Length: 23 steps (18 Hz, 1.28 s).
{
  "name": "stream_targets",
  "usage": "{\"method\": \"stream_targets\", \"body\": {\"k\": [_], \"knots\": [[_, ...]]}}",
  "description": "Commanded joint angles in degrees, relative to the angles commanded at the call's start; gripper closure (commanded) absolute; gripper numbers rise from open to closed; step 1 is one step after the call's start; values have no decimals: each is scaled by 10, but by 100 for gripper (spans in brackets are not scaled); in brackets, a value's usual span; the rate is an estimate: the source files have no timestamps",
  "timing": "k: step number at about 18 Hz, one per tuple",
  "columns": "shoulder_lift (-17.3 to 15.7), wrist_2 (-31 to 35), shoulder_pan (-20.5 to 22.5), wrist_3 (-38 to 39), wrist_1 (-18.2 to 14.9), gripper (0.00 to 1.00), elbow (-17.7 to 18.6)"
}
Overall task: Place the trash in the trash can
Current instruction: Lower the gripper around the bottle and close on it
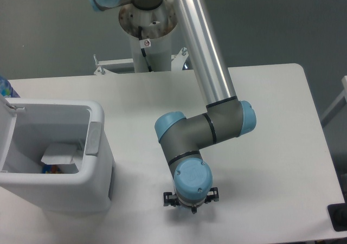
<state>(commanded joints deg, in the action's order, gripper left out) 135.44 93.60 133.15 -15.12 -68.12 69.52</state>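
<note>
Gripper [191, 203] low over table [271, 146], jaws open. Bottle hidden beneath arm. Trash can [97, 146] left: white, boxy, grey tab, white wrapper [60, 154] inside.
</note>
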Motion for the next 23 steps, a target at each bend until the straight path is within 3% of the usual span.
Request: {"method": "stream_targets", "body": {"k": [12,23], "knots": [[-7,-6,0,2,-3,66,0],[-48,-60,14,-2,-3,71,-6]]}}
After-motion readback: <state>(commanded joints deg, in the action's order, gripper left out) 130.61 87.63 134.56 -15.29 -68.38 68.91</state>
